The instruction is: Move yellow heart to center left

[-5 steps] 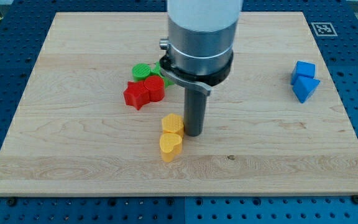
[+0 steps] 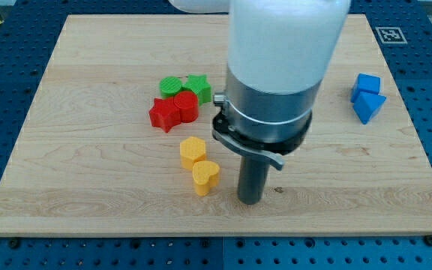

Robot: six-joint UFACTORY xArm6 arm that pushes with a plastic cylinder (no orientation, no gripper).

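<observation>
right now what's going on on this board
A robot arm with a straight rod is pushing blocks around a wooden board. My tip sits to the view's right of the yellow heart, apart from it. A second yellow block touches the heart just above and left. Red and green blocks cluster further up, and two blue blocks sit at the right edge. The heart is near the board's bottom centre, not yet at centre left.

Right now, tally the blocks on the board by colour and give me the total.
Yellow: 2, a hexagon-like block and the yellow heart
Red: 2, a star and a rounder one
Green: 2, a round one and a star
Blue: 2, a cube and a wedge-like block
Total: 8
My tip sits to the view's right of the yellow heart, apart from it.
</observation>
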